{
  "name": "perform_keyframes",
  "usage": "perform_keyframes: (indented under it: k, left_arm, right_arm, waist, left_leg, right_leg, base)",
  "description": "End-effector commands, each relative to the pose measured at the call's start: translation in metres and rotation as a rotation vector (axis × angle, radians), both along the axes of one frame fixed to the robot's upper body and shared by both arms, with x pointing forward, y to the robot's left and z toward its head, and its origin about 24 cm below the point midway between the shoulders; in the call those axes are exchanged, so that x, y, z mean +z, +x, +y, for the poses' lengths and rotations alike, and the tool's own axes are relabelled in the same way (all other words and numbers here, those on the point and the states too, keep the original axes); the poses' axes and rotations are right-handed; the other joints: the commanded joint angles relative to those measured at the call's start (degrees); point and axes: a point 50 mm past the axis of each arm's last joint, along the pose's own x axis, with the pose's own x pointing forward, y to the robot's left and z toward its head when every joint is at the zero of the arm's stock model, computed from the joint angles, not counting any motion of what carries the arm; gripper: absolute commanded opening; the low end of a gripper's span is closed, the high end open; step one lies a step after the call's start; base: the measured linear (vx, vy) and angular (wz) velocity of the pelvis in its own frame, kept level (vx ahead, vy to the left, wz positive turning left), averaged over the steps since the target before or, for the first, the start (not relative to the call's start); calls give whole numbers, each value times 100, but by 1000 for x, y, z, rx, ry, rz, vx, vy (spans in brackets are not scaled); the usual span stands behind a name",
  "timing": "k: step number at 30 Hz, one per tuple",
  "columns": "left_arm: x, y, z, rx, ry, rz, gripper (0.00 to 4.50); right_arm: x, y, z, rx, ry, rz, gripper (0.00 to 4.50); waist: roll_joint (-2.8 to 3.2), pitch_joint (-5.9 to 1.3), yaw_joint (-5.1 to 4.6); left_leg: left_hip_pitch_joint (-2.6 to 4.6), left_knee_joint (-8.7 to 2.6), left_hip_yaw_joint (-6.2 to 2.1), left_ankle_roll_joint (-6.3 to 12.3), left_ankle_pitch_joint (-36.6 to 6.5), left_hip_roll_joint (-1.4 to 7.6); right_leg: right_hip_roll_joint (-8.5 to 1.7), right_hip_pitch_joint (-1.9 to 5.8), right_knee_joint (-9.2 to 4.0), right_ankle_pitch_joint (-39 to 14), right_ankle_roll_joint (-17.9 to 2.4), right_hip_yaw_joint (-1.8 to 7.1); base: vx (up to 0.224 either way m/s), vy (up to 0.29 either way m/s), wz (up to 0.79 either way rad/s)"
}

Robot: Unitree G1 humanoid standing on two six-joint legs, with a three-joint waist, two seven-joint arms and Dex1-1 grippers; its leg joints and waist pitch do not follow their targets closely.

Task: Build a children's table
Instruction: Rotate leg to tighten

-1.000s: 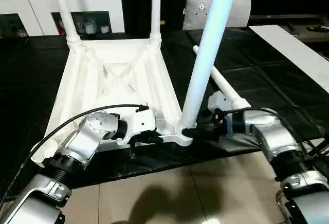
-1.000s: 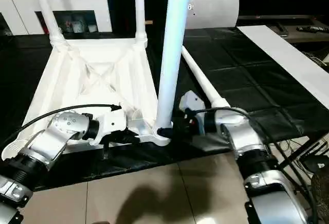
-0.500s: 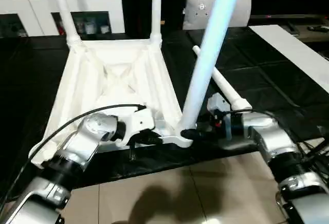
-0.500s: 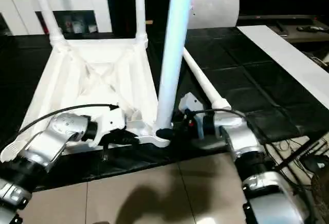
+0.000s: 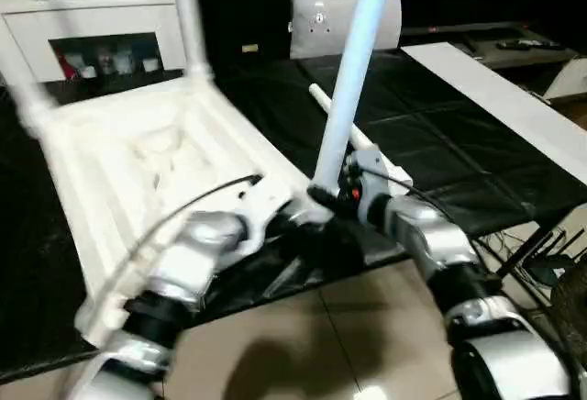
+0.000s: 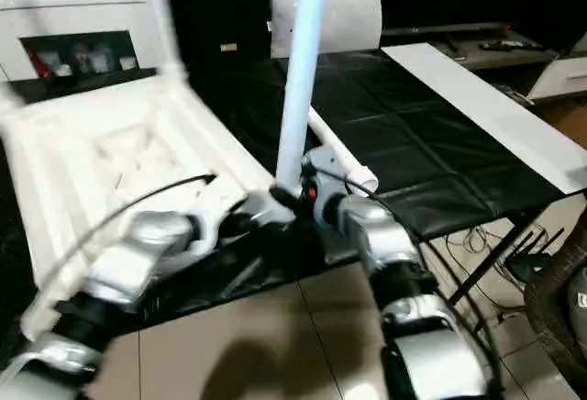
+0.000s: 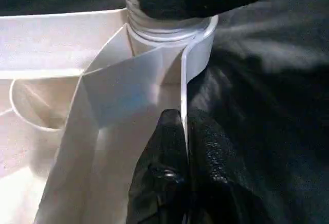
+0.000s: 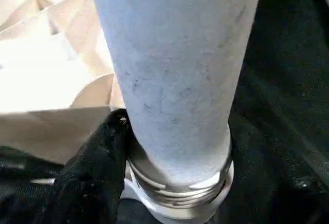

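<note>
The children's table (image 5: 138, 171) lies upside down on the black mat (image 5: 459, 143), its rim pinched by the left gripper (image 7: 182, 147) while the near leg (image 5: 353, 70) is clasped at its socket by the right gripper (image 8: 154, 147), so further twisting home seems required.
</note>
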Motion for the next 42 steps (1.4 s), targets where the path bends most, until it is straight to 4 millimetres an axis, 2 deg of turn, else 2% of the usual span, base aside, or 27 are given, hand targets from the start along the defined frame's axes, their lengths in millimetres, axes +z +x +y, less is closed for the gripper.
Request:
perform_keyframes:
  k: [1,3,4,7,8,10,13,15,17,18,19,22,24,26,29,35,42]
  left_arm:
    - [11,-1,-17,-64,-40,-56,0]
    - [10,0,-13,-60,-18,-64,0]
    - [9,0,-11,-59,-3,-67,0]
    - [8,0,-5,-82,29,-77,0]
    - [8,0,-5,-83,31,-77,0]
    - [5,0,1,-119,63,-75,0]
    - [3,-1,3,-146,76,-72,0]
    - [0,-5,10,-258,112,-55,0]
    - [-1,-9,14,-352,130,-46,0]
    - [-2,-12,16,-406,133,-44,0]
    - [-2,-13,16,-419,132,-43,0]
    - [-2,-16,19,-488,130,-28,0]
    - [-2,-19,21,-537,131,-14,0]
    - [-2,-22,24,-625,125,19,0]
    - [-1,-25,27,-692,117,60,0]
    - [0,-26,30,-734,132,76,0]
    - [0,-25,32,-738,123,80,0]
  right_arm:
    - [-15,-7,5,4,35,80,337]
    - [-14,-7,3,17,34,63,350]
    - [-13,-8,1,23,31,55,363]
    - [-8,-9,-6,67,31,17,381]
    - [-8,-9,-7,70,31,15,395]
    - [-1,-10,-20,121,33,-32,418]
    - [3,-11,-27,144,31,-52,439]
    - [12,-14,-45,239,-20,-104,446]
    - [17,-16,-53,303,-66,-135,446]
    - [19,-17,-56,344,-97,-156,446]
    - [20,-18,-57,357,-107,-162,446]
    - [20,-23,-59,445,-145,-177,446]
    - [20,-26,-60,511,-161,-169,446]
    - [18,-31,-60,606,-172,-144,430]
    - [18,-32,-58,658,-173,-131,408]
    - [18,-35,-53,735,-130,-99,362]
    - [15,-38,-52,773,-106,-72,304]
  waist:
    - [20,-292,58]
    - [36,-310,92]
    - [25,-335,119]
    - [25,-384,151]
    - [37,-362,157]
    - [29,-346,189]
    - [30,-336,195]
    - [37,-337,223]
    - [34,-338,271]
    - [36,-338,271]
    - [65,-335,278]
    - [68,-344,275]
    - [74,-359,312]
    - [73,-359,341]
    - [68,-357,376]
    - [63,-335,384]
    - [56,-352,391]
  left_leg:
    - [-61,-369,-35,202,-1307,130]
    - [-58,-356,-24,241,-1111,135]
    - [-82,-340,-20,281,-906,132]
    - [-131,-294,-18,415,-392,120]
    - [-147,-285,-3,515,-360,118]
    - [-130,-294,-1,524,-551,120]
    - [-136,-307,-4,473,-682,124]
    - [-120,-300,-6,442,-775,127]
    - [-109,-298,-3,454,-736,133]
    - [-96,-296,9,454,-728,136]
    - [-106,-295,1,441,-748,135]
    - [-96,-298,-1,403,-774,144]
    - [-91,-284,1,460,-675,159]
    - [-90,-277,5,498,-661,164]
    - [-81,-276,13,492,-697,167]
    - [-79,-303,0,361,-951,175]
    - [-92,-284,2,383,-803,170]
  right_leg:
    - [-389,214,-530,-1707,-897,320]
    - [-387,229,-491,-1356,-1023,321]
    - [-391,262,-449,-1053,-1081,327]
    - [-367,294,-345,-228,-1236,319]
    - [-362,279,-337,-57,-1296,314]
    - [-372,282,-383,-355,-1238,308]
    - [-378,283,-411,-658,-1166,305]
    - [-384,273,-442,-871,-1082,304]
    - [-374,262,-417,-814,-1067,312]
    - [-369,248,-412,-765,-1088,319]
    - [-371,250,-404,-709,-1120,312]
    - [-374,257,-384,-626,-1221,309]
    - [-364,263,-337,-301,-1315,314]
    - [-358,262,-317,-170,-1379,309]
    - [-363,259,-312,-200,-1402,313]
    - [-388,258,-369,-766,-1273,314]
    - [-385,264,-336,-550,-1316,315]
  base:
    - [0,0,0]
    - [0,0,0]
    - [0,0,0]
    - [0,0,0]
    - [0,0,0]
    - [0,0,0]
    - [0,0,0]
    - [0,0,0]
    - [0,0,0]
    - [0,0,0]
    - [0,0,0]
    - [0,0,0]
    - [0,0,0]
    - [0,0,0]
    - [0,0,0]
    - [0,0,0]
    - [0,0,0]
